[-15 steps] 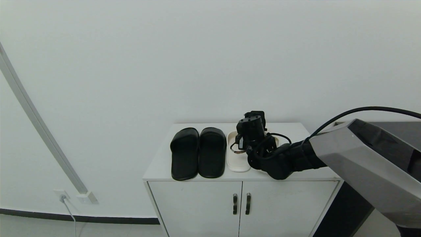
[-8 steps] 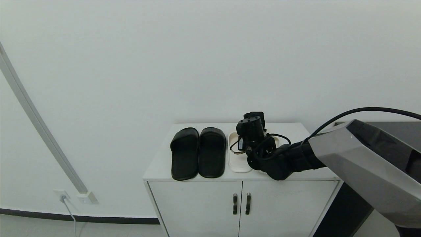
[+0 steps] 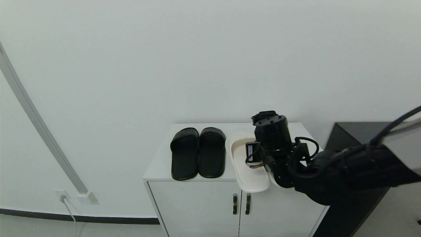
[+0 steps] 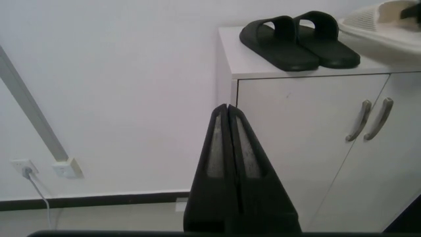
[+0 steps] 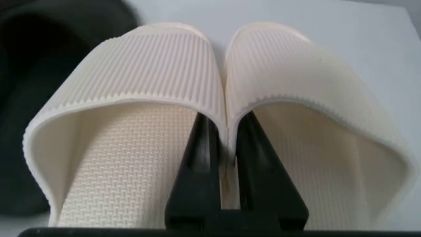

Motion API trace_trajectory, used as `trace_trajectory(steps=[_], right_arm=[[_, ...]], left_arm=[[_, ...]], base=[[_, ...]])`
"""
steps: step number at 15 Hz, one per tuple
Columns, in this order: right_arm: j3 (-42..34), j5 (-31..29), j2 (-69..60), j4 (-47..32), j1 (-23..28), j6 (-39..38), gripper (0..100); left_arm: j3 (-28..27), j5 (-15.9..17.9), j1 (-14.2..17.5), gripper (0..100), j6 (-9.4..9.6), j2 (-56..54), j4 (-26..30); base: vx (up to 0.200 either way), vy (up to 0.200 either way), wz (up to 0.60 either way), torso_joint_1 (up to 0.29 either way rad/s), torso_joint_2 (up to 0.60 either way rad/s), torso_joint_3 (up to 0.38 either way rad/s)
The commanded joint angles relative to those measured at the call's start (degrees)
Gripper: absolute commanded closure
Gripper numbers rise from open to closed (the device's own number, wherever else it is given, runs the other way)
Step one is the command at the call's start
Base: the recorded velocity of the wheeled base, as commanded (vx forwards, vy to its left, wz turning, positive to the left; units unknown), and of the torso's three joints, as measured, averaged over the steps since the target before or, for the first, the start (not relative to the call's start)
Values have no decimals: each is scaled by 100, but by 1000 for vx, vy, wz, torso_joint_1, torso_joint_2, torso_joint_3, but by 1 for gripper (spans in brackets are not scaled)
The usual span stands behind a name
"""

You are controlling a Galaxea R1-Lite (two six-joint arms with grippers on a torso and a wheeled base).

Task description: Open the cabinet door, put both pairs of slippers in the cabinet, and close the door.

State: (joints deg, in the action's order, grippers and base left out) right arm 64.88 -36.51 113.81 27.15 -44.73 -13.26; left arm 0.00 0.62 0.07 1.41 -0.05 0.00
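Two white slippers (image 3: 248, 164) are pinched together in the right gripper (image 5: 227, 135), whose jaws are almost closed on the two inner strap edges, one finger inside each slipper. The pair juts past the front edge of the cabinet (image 3: 194, 207), above its handles (image 3: 235, 204). The black slippers (image 3: 197, 153) lie side by side on the cabinet top, just beside the white ones. Both doors are closed, so the held pair has nowhere to go yet. The grip looks thin to me, since only strap edges are caught, so the carry calls for a level wrist and a slow pace, or one slipper may slide out. The left gripper (image 4: 227, 118) is fully closed and empty, low in front of the cabinet's left side. It would need to open before taking a handle. The white pair should be held high or off to the side, clear of the door's swing.
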Motion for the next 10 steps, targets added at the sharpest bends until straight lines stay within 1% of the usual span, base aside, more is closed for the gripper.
trace_trajectory(steps=[1, 3, 5, 6, 7, 10], right_arm=[[-1443, 575, -1687, 520, -476, 342, 100], [-2252, 1427, -2408, 704, -651, 527, 100], [-2761, 2131, -2926, 704, -686, 553, 100], [-2893, 2368, -3075, 713, -686, 544, 100], [-2981, 2509, -3163, 713, -686, 544, 100], [-2981, 2570, -3128, 704, -678, 544, 100]], left_arm=[[0, -1, 1, 100, -1, 5, 0], [0, -1, 1, 100, -1, 5, 0], [0, -1, 1, 100, -1, 5, 0], [0, -1, 1, 100, -1, 5, 0], [0, -1, 1, 100, -1, 5, 0], [0, -1, 1, 100, -1, 5, 0]], base=[[0, 0, 0, 0, 0, 0], [0, 0, 0, 0, 0, 0], [0, 0, 0, 0, 0, 0], [0, 0, 0, 0, 0, 0], [0, 0, 0, 0, 0, 0], [0, 0, 0, 0, 0, 0]])
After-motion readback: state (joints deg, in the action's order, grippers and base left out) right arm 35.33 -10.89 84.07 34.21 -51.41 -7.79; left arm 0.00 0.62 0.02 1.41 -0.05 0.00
